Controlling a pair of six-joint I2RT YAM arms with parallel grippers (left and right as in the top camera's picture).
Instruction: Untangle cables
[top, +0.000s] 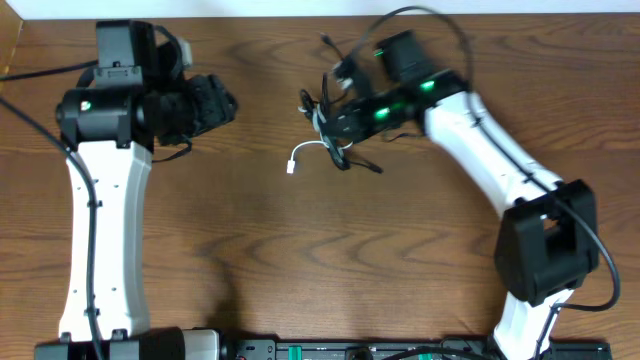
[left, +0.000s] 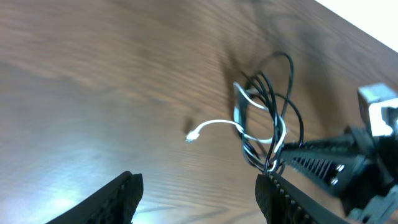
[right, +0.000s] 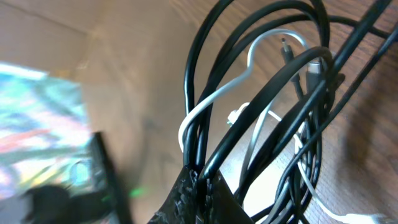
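The black cable (right: 194, 74) and the white cable (left: 214, 122) are wound together in one loose bundle of loops over the far middle of the wooden tabletop (top: 250, 250). The right claw (right: 200, 186) is closed together on this bundle. In the right wrist view its fingertips pinch several black strands where they cross. Whether the white strand is also caught there cannot be told.

Above the pinch the black loops fan out wide. The white cable threads through them in a curve. A small black plug (right: 285, 45) sticks out among the upper loops.

One end of the white cable runs free of the bundle toward the left and near side. It ends in a small white plug (left: 191, 138), apart from the black loops. The bundle throws a dark shadow on the wood just beside it. Whether its lowest loops touch the tabletop cannot be told.

The left claw (left: 198, 190) sits well to the left of the cables and faces them. Its two fingers stand wide apart, with nothing but bare wood between them. It touches neither cable.
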